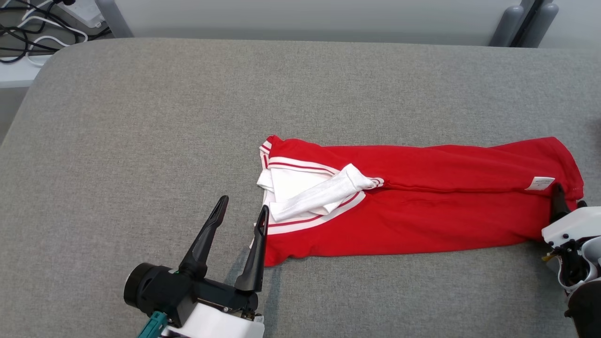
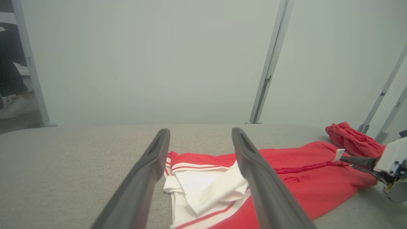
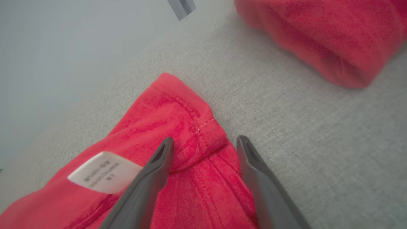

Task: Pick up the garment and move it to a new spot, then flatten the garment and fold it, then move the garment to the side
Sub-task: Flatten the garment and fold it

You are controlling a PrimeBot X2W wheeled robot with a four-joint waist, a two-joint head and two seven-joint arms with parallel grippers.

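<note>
Garment (image 1: pixel 422 211) lay on the grey desk (image 1: pixel 141 117), centre-right of the head frame. It was red and folded into a long band running left to right. The white striped collar (image 1: pixel 310 192) end sat near frame centre. The hem end sat at the right edge and carried a white label (image 1: pixel 540 183).

Left gripper (image 1: pixel 244 205) was at lower left of the head frame, fingers spread, holding nothing. One finger overlapped the garment's collar-end edge; couldn't tell if it touched. In the left wrist view the collar showed between the fingers.

Right gripper (image 3: pixel 206 141) was at the hem corner, fingers apart and not clamped. One tip was over red fabric beside the label, the other at the cloth's edge. Contact was unclear.

A second red cloth (image 3: pixel 318 38), bunched, sat apart from the garment at upper right of the right wrist view.

Cables (image 1: pixel 28 33) were at upper left of the head frame, off the desk. A person's shoe (image 2: pixel 16 106) showed at the left edge of the left wrist view.
</note>
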